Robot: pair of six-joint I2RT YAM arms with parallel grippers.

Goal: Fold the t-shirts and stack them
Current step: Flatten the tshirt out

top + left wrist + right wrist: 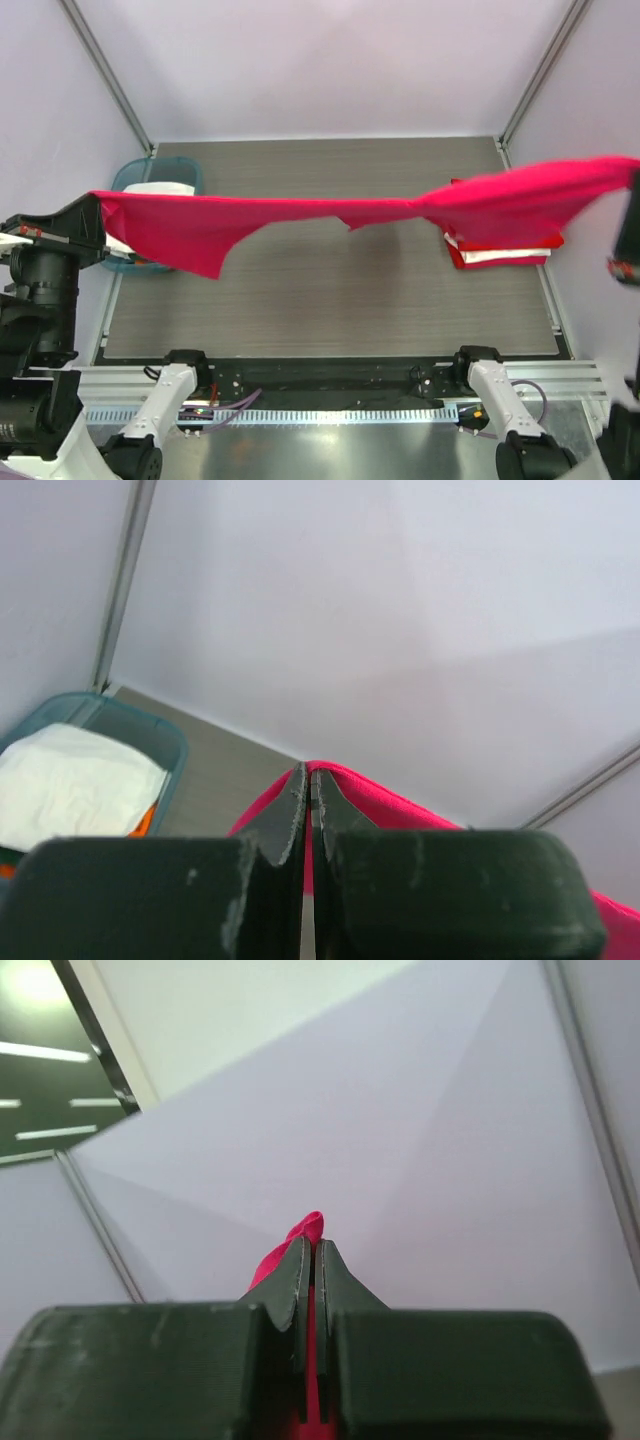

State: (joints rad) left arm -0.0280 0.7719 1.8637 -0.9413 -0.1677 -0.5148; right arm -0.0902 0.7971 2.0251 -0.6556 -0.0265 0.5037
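Two ends of the magenta-pink t-shirt [300, 212] are pinched, one in the closed left tool [308, 792], one in the closed right tool [312, 1265], spreading it mid-frame above the table [330, 300].

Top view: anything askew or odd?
Nothing damaged. The pinkish-red cloth t-shirt hangs stretched between the left gripper and right gripper, unevenly: a flap droops lower near the left end. Folded red-and-white shirt stack at right looks tidy.
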